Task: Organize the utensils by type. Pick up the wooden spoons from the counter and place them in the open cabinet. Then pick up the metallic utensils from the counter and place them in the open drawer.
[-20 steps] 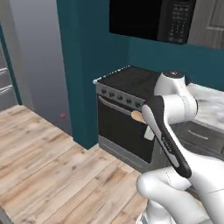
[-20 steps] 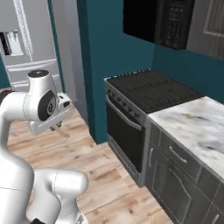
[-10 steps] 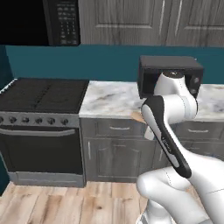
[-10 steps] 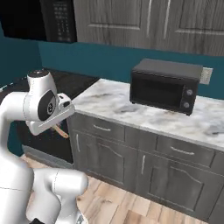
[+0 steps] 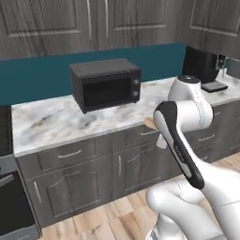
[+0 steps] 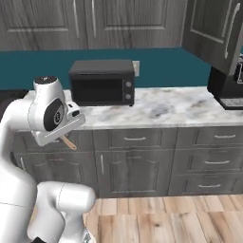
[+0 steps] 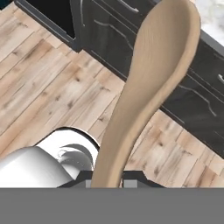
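Light tan wooden spoon (image 7: 148, 87); white-grey marble counter (image 6: 180, 107) with brownish veining (over dark grey wood-grain units); black microwave (image 5: 107, 84); teal back wall (image 6: 161, 61); pale plank floor (image 7: 48, 83).

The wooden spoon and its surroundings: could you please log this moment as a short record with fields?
held item: wooden spoon, light tan, handle between the fingers, bowl pointing away from the hand
gripper: gripper shut on the spoon's handle
spoon position: in the air in front of the base units, off the counter
on counter: black microwave; dark coffee machine at the far right
wall cabinets above: doors closed except the one at the far right, which is open
floor: light wood planks
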